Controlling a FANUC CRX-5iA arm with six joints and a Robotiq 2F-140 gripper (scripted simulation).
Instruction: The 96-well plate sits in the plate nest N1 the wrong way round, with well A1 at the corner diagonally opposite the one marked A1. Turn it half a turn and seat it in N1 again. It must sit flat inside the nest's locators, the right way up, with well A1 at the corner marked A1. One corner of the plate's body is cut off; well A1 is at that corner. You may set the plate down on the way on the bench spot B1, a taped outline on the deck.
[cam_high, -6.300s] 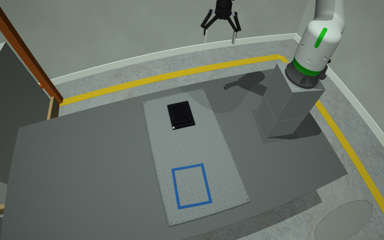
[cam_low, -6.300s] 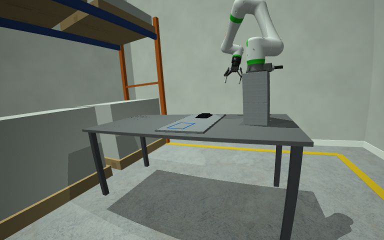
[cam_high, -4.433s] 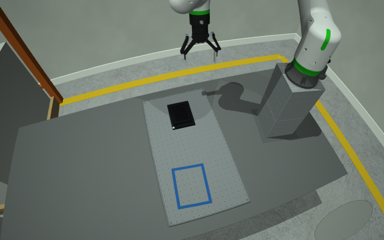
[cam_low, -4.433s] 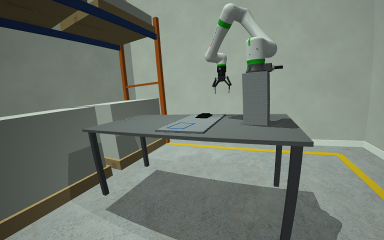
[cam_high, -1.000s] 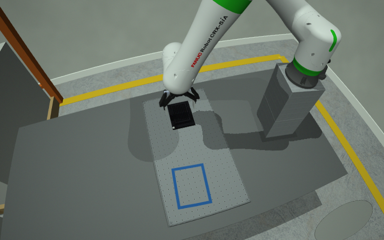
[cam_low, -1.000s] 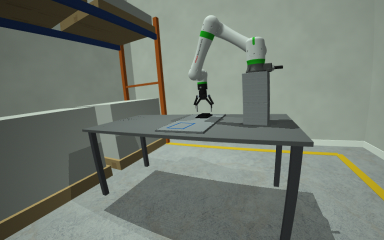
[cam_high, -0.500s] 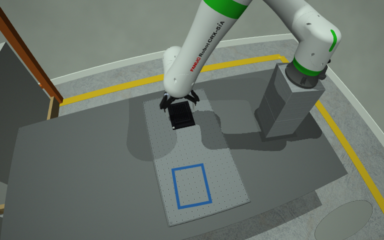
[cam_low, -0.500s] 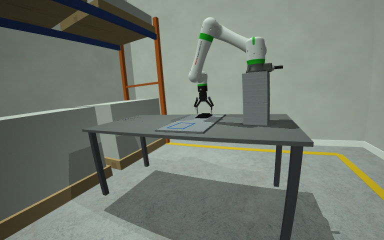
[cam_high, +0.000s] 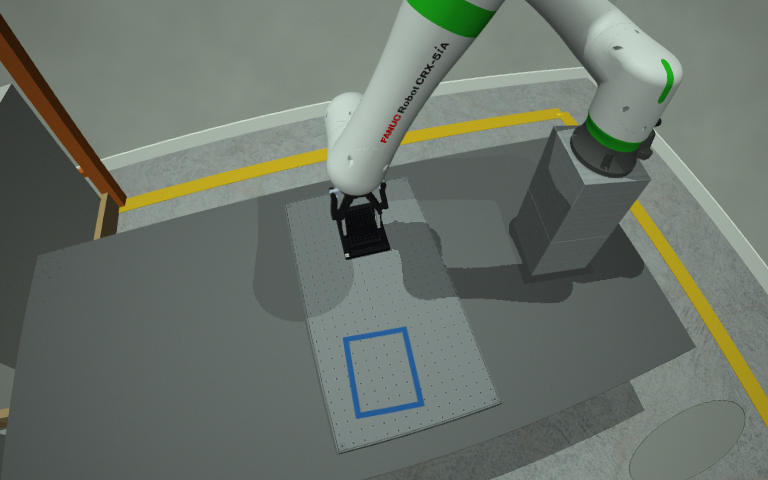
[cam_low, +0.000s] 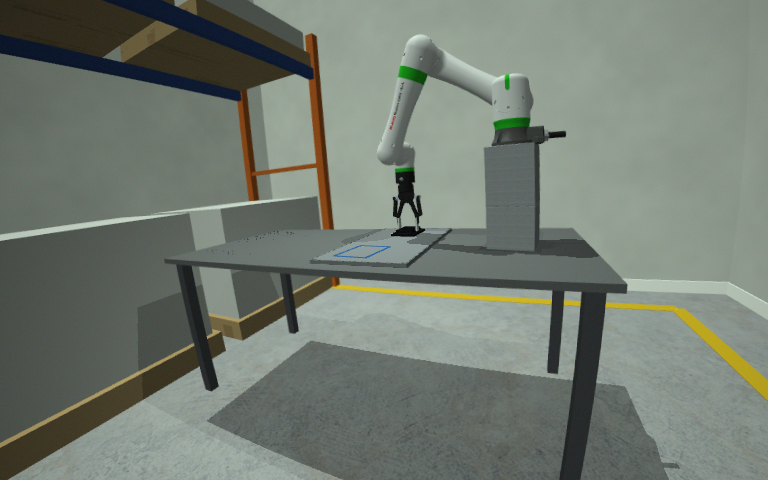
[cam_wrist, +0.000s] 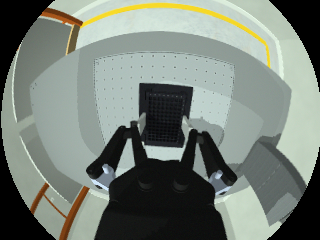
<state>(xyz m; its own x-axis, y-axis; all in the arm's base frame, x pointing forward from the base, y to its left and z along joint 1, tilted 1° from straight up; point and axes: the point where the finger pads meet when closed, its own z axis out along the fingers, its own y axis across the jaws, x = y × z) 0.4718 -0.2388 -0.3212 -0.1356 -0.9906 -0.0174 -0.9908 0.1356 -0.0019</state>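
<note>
Grey surface (cam_high: 141, 316) carries a dotted deck (cam_high: 396, 294), where the plate (cam_high: 362, 229) lies in the nest at 12 o'clock from the blue outline B1 (cam_high: 382, 371), and the gripper (cam_high: 360, 210) is half closed astride its sides, probably for lifting it.

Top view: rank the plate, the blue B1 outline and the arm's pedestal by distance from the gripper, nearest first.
1. 96-well plate: between the fingers of the gripper, at the deck's far end.
2. B1 outline: at the deck's near end.
3. Pedestal: off to the right on the table.
</note>
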